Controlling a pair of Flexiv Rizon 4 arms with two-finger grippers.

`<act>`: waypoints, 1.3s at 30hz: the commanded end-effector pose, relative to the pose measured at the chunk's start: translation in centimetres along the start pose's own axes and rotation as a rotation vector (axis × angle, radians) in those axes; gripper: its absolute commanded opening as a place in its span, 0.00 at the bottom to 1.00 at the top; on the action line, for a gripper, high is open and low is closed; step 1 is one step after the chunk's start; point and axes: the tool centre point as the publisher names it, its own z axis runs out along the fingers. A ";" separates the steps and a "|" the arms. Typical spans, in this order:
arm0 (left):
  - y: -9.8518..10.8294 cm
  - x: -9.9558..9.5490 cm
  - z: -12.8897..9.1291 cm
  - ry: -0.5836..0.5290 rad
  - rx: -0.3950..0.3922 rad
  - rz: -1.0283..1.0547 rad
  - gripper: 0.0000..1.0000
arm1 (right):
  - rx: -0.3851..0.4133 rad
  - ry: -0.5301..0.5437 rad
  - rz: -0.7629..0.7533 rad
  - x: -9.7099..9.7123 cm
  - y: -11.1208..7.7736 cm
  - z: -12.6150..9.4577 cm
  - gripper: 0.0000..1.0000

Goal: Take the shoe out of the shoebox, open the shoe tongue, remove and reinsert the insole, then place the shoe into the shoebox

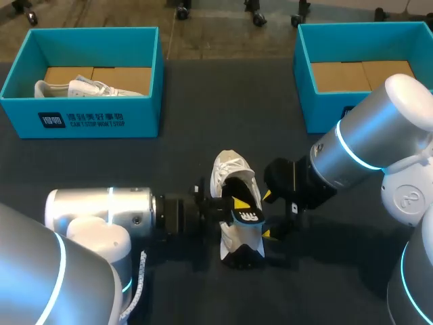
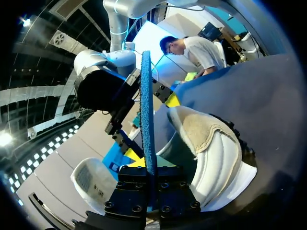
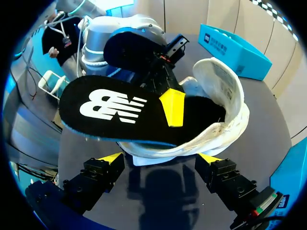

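Mid-table: white shoe, black insole half out; left gripper clamped on insole; right gripper apart.

White shoe, black insole with white logo and blue underside, teal shoebox, dark grey table
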 end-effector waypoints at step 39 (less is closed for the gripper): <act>-0.3 -0.7 0.2 0.015 -0.013 0.031 0.00 | -0.001 -0.002 0.000 0.1 -0.1 0.1 1.00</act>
